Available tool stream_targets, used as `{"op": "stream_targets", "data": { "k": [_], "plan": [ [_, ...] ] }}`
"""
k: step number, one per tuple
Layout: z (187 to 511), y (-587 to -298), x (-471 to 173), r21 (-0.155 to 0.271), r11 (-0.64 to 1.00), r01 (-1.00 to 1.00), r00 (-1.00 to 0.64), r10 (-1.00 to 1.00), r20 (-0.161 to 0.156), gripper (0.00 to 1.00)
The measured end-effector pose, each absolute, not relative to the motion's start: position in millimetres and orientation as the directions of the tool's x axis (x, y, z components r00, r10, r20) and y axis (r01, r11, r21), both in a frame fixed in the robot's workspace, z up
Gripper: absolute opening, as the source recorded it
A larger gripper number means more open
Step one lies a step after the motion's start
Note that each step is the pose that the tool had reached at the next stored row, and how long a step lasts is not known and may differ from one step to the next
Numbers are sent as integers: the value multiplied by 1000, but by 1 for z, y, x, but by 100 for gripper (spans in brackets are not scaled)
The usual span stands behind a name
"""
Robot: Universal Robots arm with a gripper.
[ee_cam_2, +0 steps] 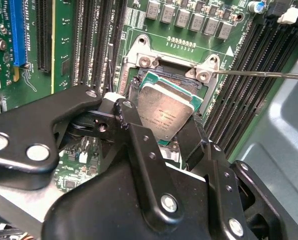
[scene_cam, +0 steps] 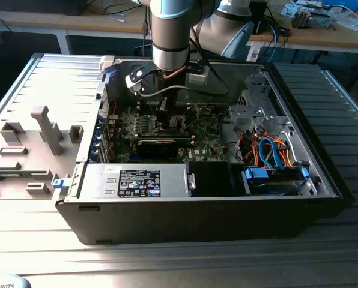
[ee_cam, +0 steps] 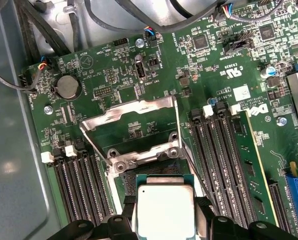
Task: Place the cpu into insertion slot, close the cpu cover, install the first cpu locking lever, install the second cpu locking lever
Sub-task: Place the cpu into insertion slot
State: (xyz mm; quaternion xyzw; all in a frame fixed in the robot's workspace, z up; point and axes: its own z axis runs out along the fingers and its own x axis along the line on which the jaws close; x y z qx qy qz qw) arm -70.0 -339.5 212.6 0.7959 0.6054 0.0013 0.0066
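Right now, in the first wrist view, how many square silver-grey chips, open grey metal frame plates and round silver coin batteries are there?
square silver-grey cpu: 1
open grey metal cpu cover: 1
round silver coin battery: 1
total: 3

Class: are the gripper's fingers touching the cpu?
Touching. In the second wrist view the gripper has its black fingers flush against two opposite edges of the cpu, with no gap showing.
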Motion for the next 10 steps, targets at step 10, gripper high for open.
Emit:
{"op": "stream_targets", "data": {
  "k": [10],
  "plan": [
    [212, -340, -70, 12, -288, 958, 288, 958, -6, 55]
  ]
}}
